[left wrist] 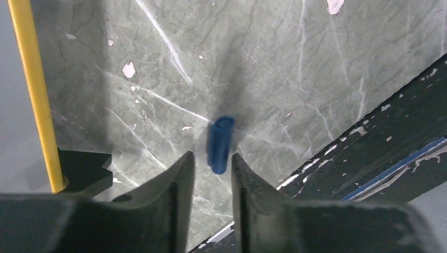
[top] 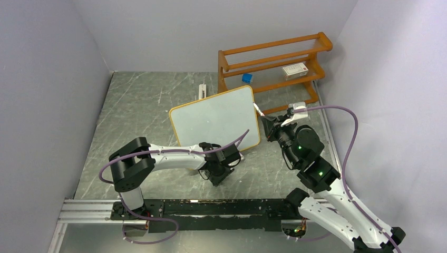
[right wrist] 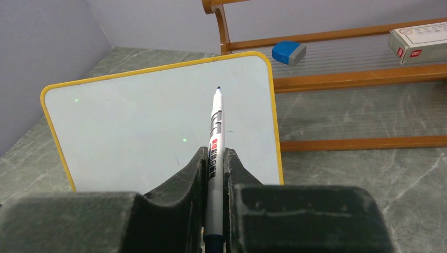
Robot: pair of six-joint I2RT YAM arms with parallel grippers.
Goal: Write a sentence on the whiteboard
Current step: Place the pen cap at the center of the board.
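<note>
The whiteboard stands tilted at mid-table, yellow-framed, its face blank; no sentence shows on it. My right gripper is shut on a white marker whose bare blue tip points at the board's upper right, just short of it. My left gripper hangs low in front of the board with its jaws apart. A blue marker cap, blurred, sits just beyond the fingertips over the table, with a gap on its left side. The board's frame and black foot show at left.
An orange wooden shelf rack stands behind the board, holding a blue eraser and a white box. A black rail runs along the near edge. Grey walls close in on three sides.
</note>
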